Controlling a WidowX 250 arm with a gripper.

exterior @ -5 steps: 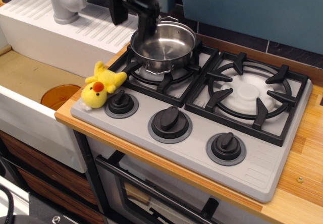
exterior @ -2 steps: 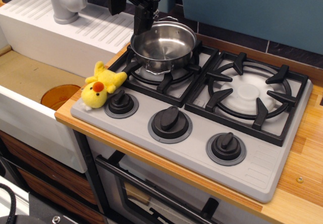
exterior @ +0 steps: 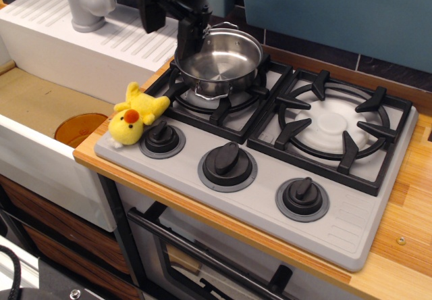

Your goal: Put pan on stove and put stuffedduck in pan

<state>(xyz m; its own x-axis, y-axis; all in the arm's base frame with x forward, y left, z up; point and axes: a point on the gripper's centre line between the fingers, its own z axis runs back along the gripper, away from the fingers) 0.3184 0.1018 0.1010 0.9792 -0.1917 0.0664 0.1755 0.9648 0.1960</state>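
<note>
The shiny steel pan (exterior: 218,63) stands upright on the left burner grate of the grey stove (exterior: 337,215). It holds nothing. The yellow stuffedduck (exterior: 137,113) lies on the stove's front-left corner, beside the leftmost knob (exterior: 162,138). My black gripper (exterior: 169,26) hangs above and just left of the pan's far-left rim. It is open, with one finger (exterior: 150,13) to the left and the other (exterior: 187,35) near the rim, and it holds nothing.
A white sink (exterior: 40,138) with an orange drain disc (exterior: 77,128) lies left of the stove. A grey faucet (exterior: 86,3) stands at the back left. The right burner (exterior: 334,124) is bare. Wooden counter (exterior: 405,246) borders the stove.
My gripper has barely moved and still hangs by the pan's rim. The pan and the duck have not moved.
</note>
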